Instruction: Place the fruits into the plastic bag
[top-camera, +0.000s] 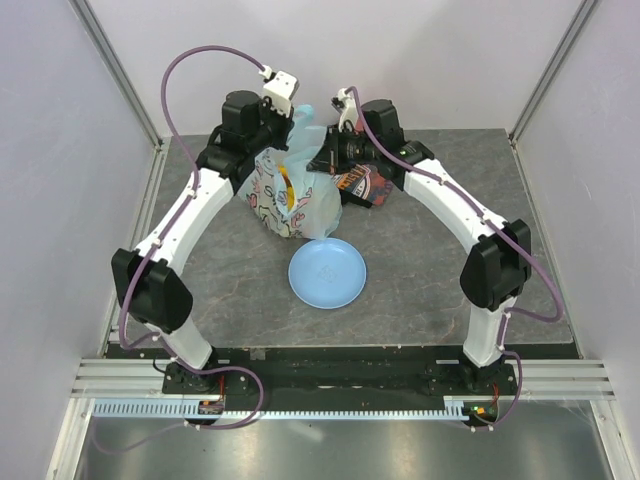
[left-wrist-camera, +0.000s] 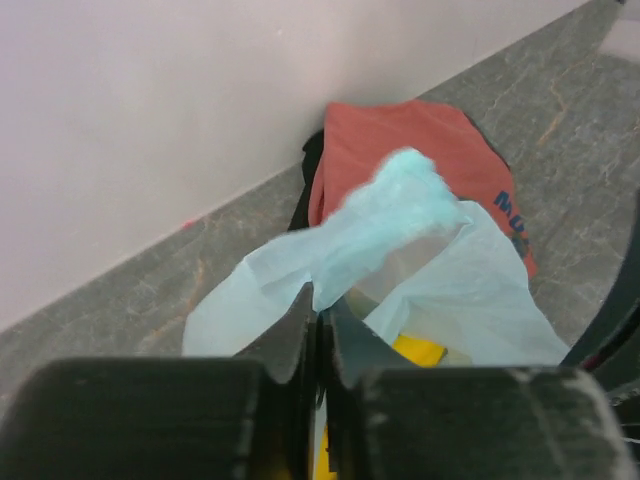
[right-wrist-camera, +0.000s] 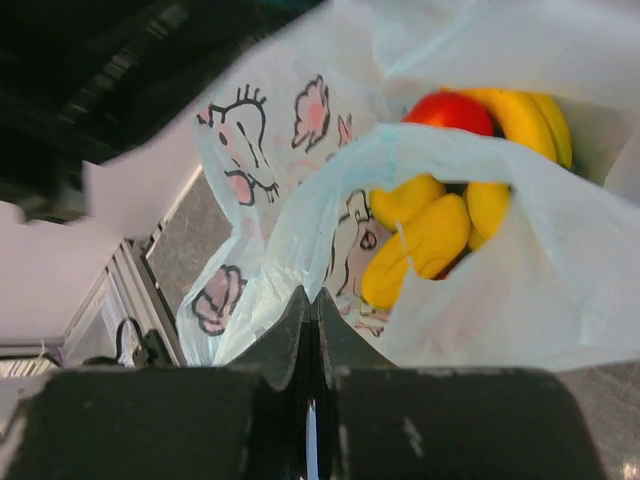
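Thin light-blue plastic bag (top-camera: 295, 200), printed with cartoon faces and pink shapes, stood at the far middle of the grey stone-patterned table (top-camera: 430, 280); its top was drawn up between the two arms.

We noted the left gripper (left-wrist-camera: 318, 315) pressed together on a fold of the bag's far-left rim, with film bunching out just beyond the tips; the right gripper (right-wrist-camera: 310, 300) was likewise closed, pinching the rim on the right side.

We judged that this two-point hold served to stop the limp film collapsing and to hold the mouth apart; let go, the rim would likely sag over the contents.

Right wrist view showed a bunch of yellow bananas (right-wrist-camera: 425, 235) low inside the bag, with a red round fruit (right-wrist-camera: 450, 108) against them; green and orange fruits could not be made out, and were possibly hidden by film.

Folded dark-red printed cloth (top-camera: 368, 187) lay just right of the bag, contact uncertain; round light-blue plate (top-camera: 327, 272) sat nearer, just beside the bag's base.

We saw no fruit outside the bag; loading judged near complete.
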